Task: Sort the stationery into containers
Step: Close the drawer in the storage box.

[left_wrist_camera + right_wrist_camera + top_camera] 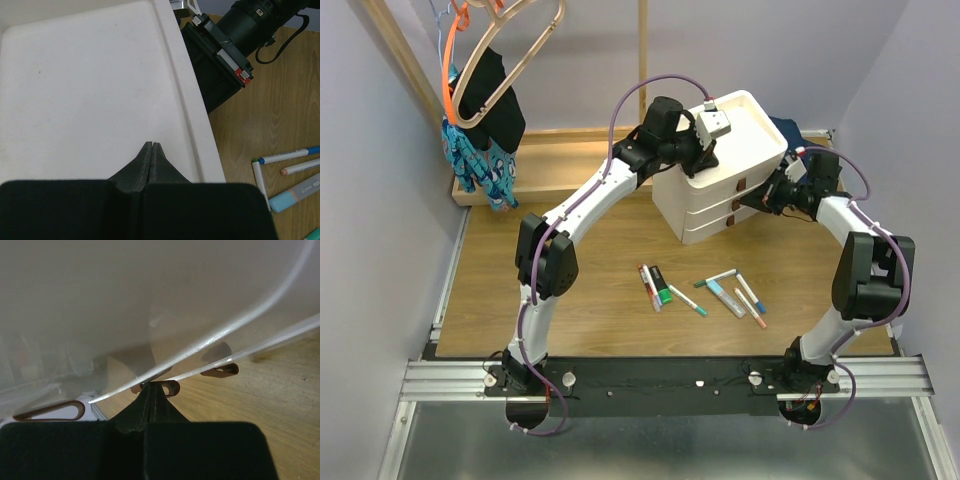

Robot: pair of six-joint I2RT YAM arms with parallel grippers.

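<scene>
The white three-drawer unit [720, 170] stands at the back of the table, all its drawers in. My left gripper [705, 150] is shut and empty, its tips [151, 146] resting over the unit's shallow tray top [85, 90]. My right gripper [756, 196] is at the drawer fronts, shut on the middle brown pull tab [167, 388]. On the table in front lie the thick black-and-green marker [660, 285], a slim green-capped marker [687, 300], the pale blue tube [725, 297], a blue-capped marker [750, 293] and an orange-capped marker [751, 312]. The tub and the pink-capped bottle are out of view.
Two more pull tabs show in the right wrist view, one at the left [50, 411] and one at the right [220, 371]. A wooden rack base [560, 165] with hangers and hanging clothes [480, 110] stands at the back left. A dark blue cloth [790, 130] lies behind the unit.
</scene>
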